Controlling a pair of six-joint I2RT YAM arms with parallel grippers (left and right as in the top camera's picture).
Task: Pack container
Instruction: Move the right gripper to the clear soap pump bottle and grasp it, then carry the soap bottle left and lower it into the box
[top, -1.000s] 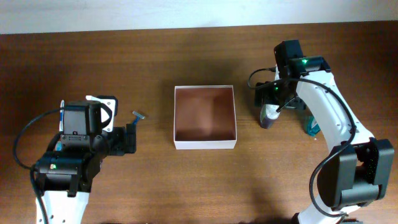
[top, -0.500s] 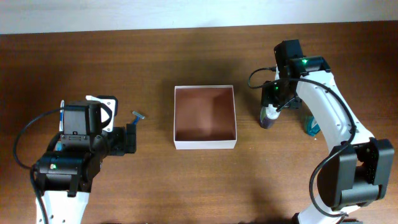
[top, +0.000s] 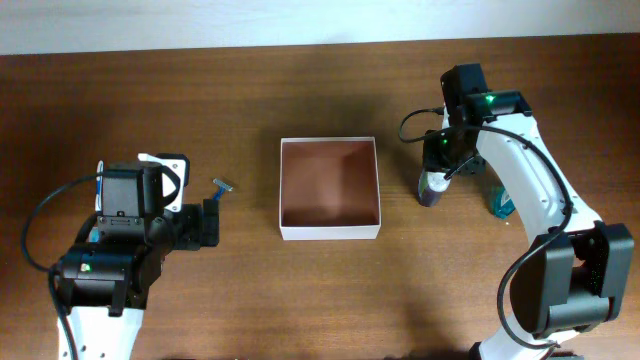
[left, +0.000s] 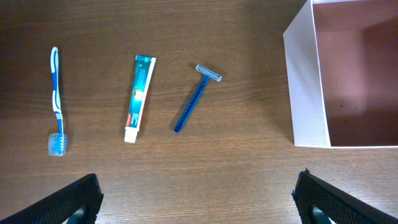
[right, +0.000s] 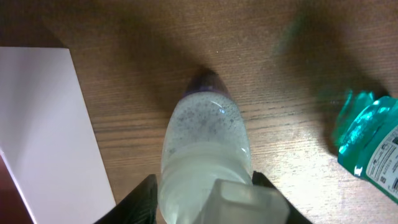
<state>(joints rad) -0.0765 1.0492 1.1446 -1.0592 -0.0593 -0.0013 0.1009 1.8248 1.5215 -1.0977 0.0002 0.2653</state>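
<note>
The container (top: 329, 232) sits between both claws. Just right of it, the right claw (right: 205, 193) pinches the clear bottle (right: 205, 130) by its top to lift it in. The left claw (left: 199, 199) waits wide open, empty.

Nothing readable anywhere right now. The toothpaste tube (left: 139, 98) in the left wrist view has printing along its teal-and-white body, too small to make out. The green bottle (right: 367, 146) at the edge of the right wrist view shows a white label corner, its fine print blurred.
</note>
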